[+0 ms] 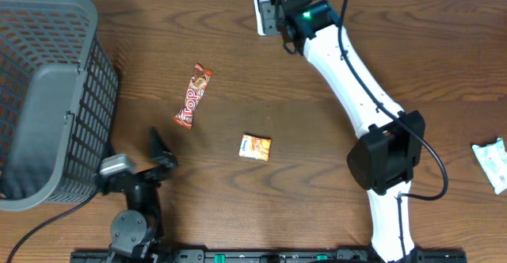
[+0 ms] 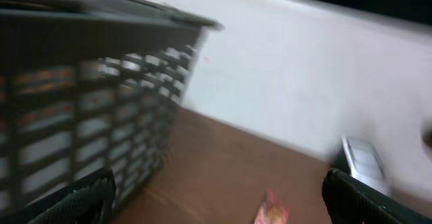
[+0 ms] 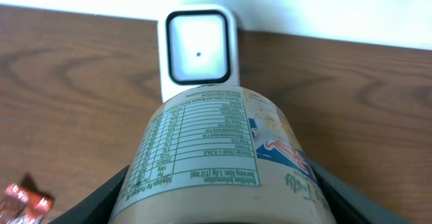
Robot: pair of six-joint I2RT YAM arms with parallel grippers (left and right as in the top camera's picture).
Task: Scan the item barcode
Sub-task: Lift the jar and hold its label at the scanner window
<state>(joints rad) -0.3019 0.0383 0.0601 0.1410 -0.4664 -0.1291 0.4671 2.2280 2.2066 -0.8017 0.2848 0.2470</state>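
My right gripper (image 3: 223, 200) is shut on a beige tub (image 3: 226, 143) with a printed nutrition label, held on its side between the dark fingers (image 3: 101, 200). The label end points at the white barcode scanner (image 3: 199, 48), which stands just beyond it at the table's back edge. From overhead the right gripper (image 1: 279, 3) hangs beside the scanner (image 1: 261, 11) and hides the tub. My left gripper (image 1: 136, 150) hangs well above the table at the front left, open and empty, and the left wrist view shows its fingertips (image 2: 74, 200) far apart.
A grey mesh basket (image 1: 47, 97) fills the left side, close to the left gripper. A red candy bar (image 1: 194, 97) and a small orange packet (image 1: 255, 147) lie mid-table. A white packet (image 1: 493, 161) lies at the right edge.
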